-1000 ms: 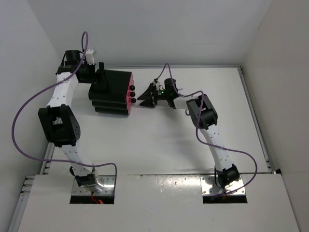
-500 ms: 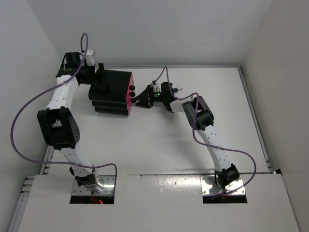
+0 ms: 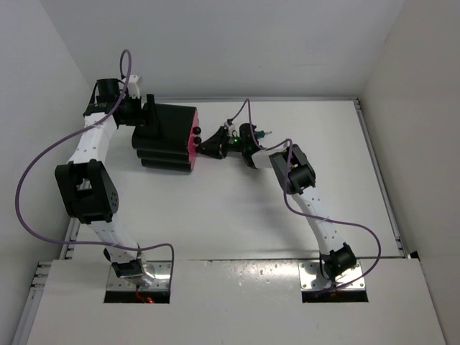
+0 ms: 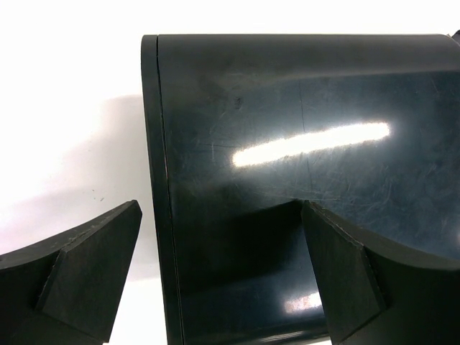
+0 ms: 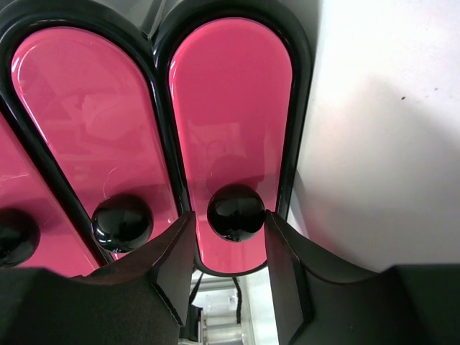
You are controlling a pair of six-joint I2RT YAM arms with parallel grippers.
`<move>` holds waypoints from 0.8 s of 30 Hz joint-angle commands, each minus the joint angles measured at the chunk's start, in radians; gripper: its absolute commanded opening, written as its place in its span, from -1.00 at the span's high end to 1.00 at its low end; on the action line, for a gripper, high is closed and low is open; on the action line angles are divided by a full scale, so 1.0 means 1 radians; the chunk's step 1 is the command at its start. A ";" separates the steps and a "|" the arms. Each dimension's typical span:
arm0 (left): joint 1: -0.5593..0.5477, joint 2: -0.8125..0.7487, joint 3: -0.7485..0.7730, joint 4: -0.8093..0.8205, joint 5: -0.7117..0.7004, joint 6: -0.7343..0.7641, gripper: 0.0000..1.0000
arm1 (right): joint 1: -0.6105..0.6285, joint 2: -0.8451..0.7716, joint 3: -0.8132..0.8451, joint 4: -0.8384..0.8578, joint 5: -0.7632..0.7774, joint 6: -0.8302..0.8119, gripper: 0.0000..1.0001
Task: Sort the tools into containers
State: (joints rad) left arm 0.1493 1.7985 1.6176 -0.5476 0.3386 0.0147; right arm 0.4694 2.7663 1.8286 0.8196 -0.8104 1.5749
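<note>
bright, washed-out whites; glare streak across black cabinet (image 4: 302, 165); soft shadows

Cabinet (image 3: 169, 136) on table (image 3: 237, 208) between left gripper (image 4: 223, 237) behind and right gripper (image 5: 230, 231) at knob (image 5: 236, 210).

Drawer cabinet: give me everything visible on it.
The cabinet is a glossy black, plastic-looking box at the far left of the table. Its three magenta drawer fronts face the right arm, each with a round black knob, all apparently shut. The right gripper brackets the end knob, not visibly clamped. The left gripper straddles its rear edge, open.
</note>
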 commanded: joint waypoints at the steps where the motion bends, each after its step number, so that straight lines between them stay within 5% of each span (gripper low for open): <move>1: -0.007 -0.004 -0.035 -0.077 -0.073 0.037 -1.00 | 0.028 0.042 0.020 -0.028 0.033 0.023 0.13; 12: -0.007 0.015 -0.035 -0.077 -0.073 0.037 -1.00 | 0.046 0.042 0.051 -0.056 0.033 0.013 0.16; 19: -0.007 0.024 -0.053 -0.077 -0.082 0.028 -1.00 | 0.025 0.042 -0.003 -0.056 0.042 -0.006 0.92; 24: 0.003 0.024 -0.071 -0.057 -0.092 0.008 -1.00 | -0.017 0.007 -0.070 -0.056 0.013 -0.024 1.00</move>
State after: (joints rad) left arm 0.1501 1.7966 1.6012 -0.5175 0.3305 -0.0021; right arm 0.4728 2.7693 1.8305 0.7925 -0.7807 1.5925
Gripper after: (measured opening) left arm 0.997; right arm 0.218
